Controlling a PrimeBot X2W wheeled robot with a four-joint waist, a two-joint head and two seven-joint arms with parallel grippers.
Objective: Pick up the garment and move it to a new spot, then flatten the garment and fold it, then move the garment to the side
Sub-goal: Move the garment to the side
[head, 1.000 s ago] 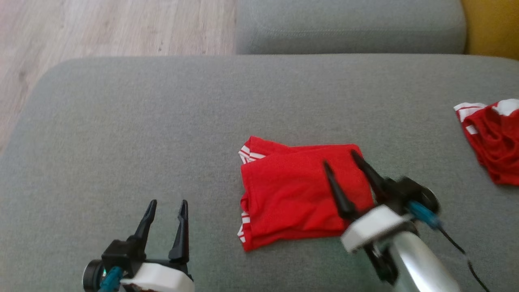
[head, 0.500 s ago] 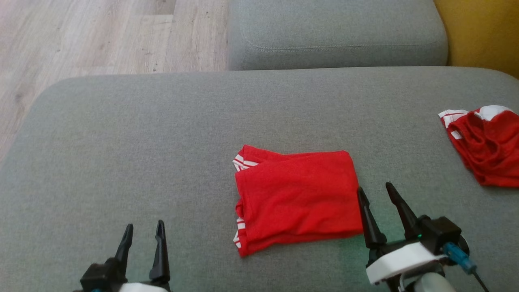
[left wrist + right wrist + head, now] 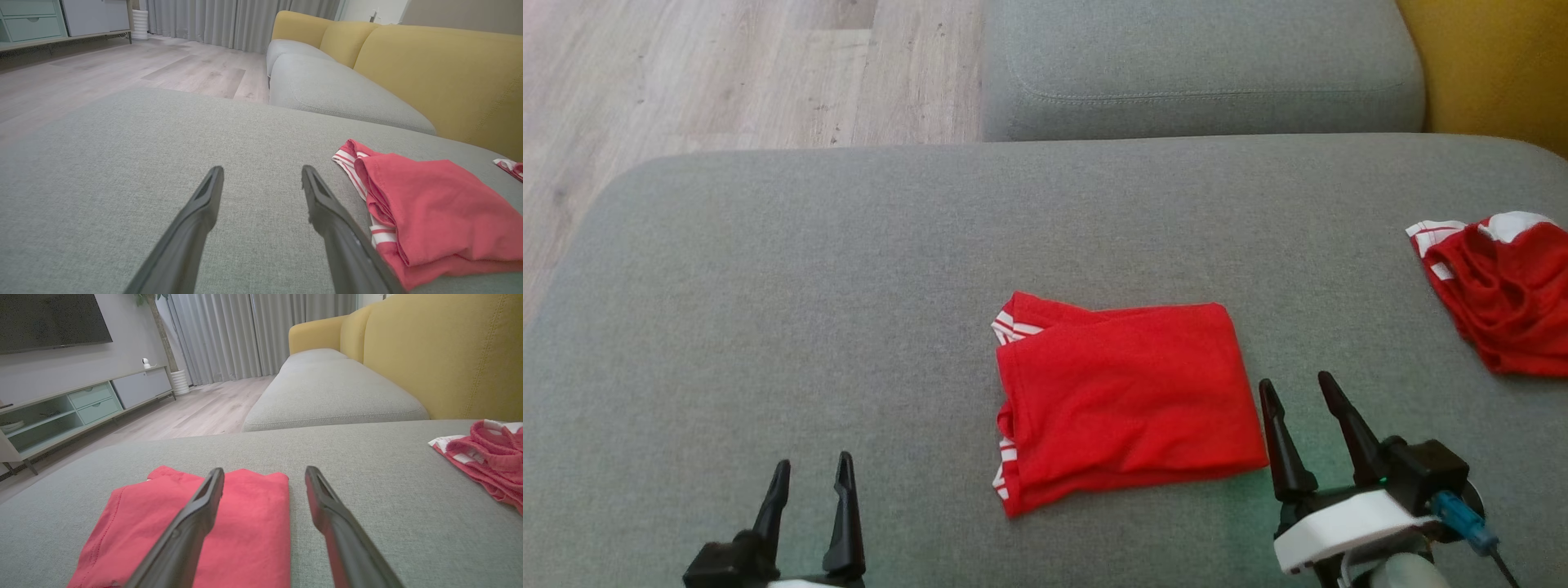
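Note:
A red garment with white-striped trim lies folded into a rough rectangle in the middle of the grey sofa cushion. The same folded garment sits to the right of my left fingers, and in the right wrist view the garment lies under and left of my right fingers. My right gripper stands open just off the garment's lower right corner, holding nothing. At the lower left, well clear of the cloth, my left gripper is open and empty.
A second red and white garment lies crumpled at the cushion's right edge. Another grey seat cushion and the yellow sofa back stand beyond. Wooden floor lies off the cushion's far left.
My right gripper has pulled back off the garment toward the lower right and now sits beside its corner. My left gripper has dropped lower in view. The camera shifted during the first half second.

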